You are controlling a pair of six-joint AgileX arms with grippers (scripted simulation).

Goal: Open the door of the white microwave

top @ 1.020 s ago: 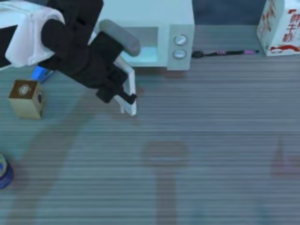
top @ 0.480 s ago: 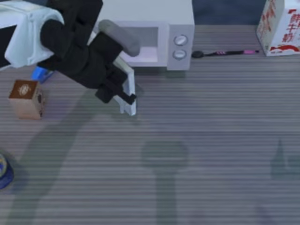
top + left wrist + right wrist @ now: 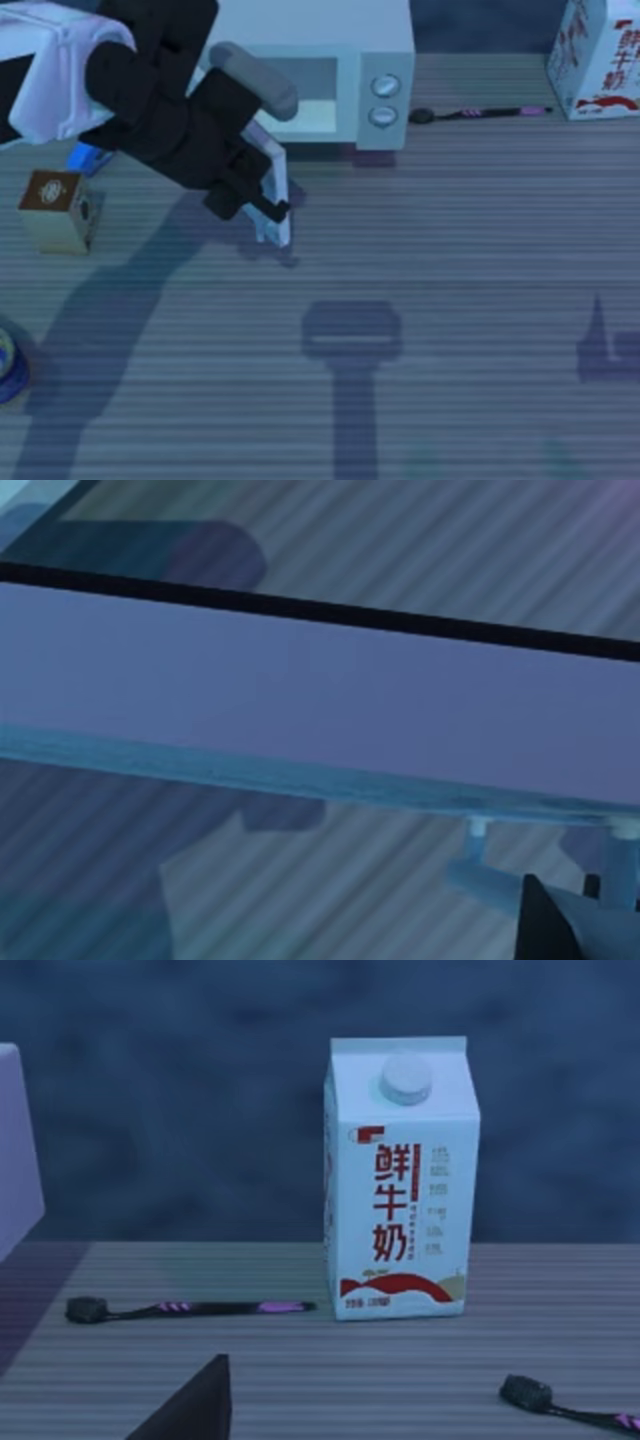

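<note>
door [image 3: 277,195]: swung out from the front of the white microwave [image 3: 330,60], standing roughly square to the oven's face, its free edge at my left pincer [image 3: 268,207].
cavity: the opening behind the door shows plainly from above, just beyond my pincer toward the back of the tabletop [image 3: 450,300].
left pincer: at the door's outer edge by the handle [image 3: 500,880], on the door's left side; it looks clamped on the handle, but i cannot tell that for certain, since only one dark fingertip shows in my wrist view.
wrist view: the door's flat panel [image 3: 320,690] fills the middle, edge-on and close, with the handle's posts just below it.
right pincer: not seen from above; a dark corner shows in the right wrist view, and i cannot tell how it stands.
other things: milk carton [image 3: 402,1180] and toothbrush [image 3: 190,1309] well off to my pincer's right; a small brown box [image 3: 57,210] on the left, apart from it.
progress: i judge the opening largely done; the door is well clear of the front.
left to do: perhaps a little more swing, then letting go and backing off.
</note>
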